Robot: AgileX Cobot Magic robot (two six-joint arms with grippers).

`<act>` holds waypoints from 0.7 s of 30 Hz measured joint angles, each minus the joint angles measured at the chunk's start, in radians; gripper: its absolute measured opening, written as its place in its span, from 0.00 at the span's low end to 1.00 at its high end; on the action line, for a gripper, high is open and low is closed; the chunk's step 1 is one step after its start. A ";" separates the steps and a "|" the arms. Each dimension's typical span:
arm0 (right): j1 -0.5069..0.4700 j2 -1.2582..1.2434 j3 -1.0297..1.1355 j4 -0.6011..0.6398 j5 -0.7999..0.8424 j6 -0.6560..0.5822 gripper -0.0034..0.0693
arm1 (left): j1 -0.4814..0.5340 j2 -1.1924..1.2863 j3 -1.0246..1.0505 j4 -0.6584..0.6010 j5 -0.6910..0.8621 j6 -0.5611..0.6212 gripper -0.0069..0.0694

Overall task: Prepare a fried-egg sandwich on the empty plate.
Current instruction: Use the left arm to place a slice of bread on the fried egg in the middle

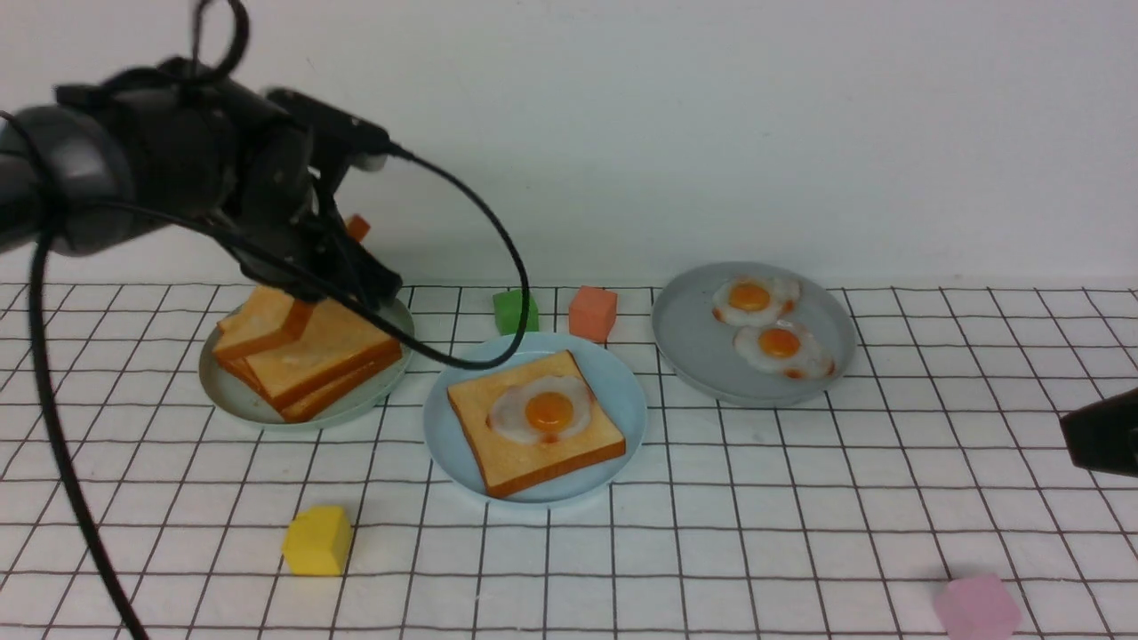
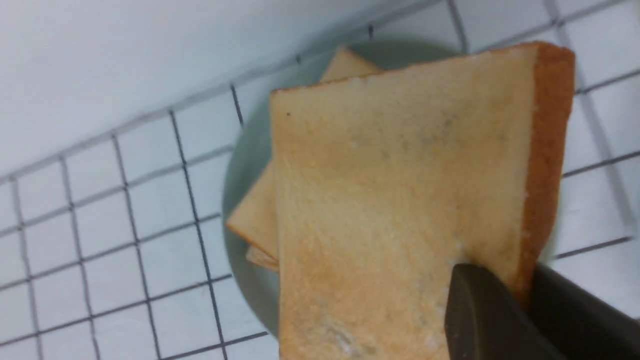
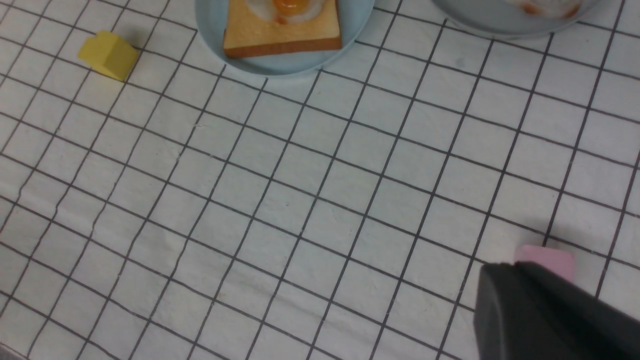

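Our left end effector [image 2: 520,292] reaches forward-left, jaws pinched on a toast slice [image 2: 400,200]; our right end effector [image 3: 517,272] hangs high, jaws together.

We see a matt, faintly creased bench cloth [image 3: 280,210], printed with a thin dark grid. The sky-blue plate [image 1: 449,444] looks like smooth plastic with a soft sheen. The fried egg [image 1: 544,412] is glossy and wet-looking. The toast slice [image 2: 390,200] in the left end effector [image 2: 505,275] is matt, finely pitted and spongy. At 7 o'clock from the plate, the yellow block [image 1: 316,540] looks like matt foam. The end effector's fingers [image 2: 480,320] are matt black plastic.
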 joint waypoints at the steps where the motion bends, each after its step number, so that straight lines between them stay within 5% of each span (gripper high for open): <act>1: 0.000 0.000 0.000 0.000 0.000 0.000 0.10 | -0.015 -0.013 0.000 -0.002 0.003 0.000 0.17; 11: 0.000 -0.089 0.001 -0.041 0.035 0.000 0.10 | -0.285 0.018 0.001 -0.085 -0.030 0.176 0.17; 21: 0.000 -0.299 0.001 -0.082 0.088 0.001 0.10 | -0.339 0.139 0.003 -0.069 -0.051 0.257 0.17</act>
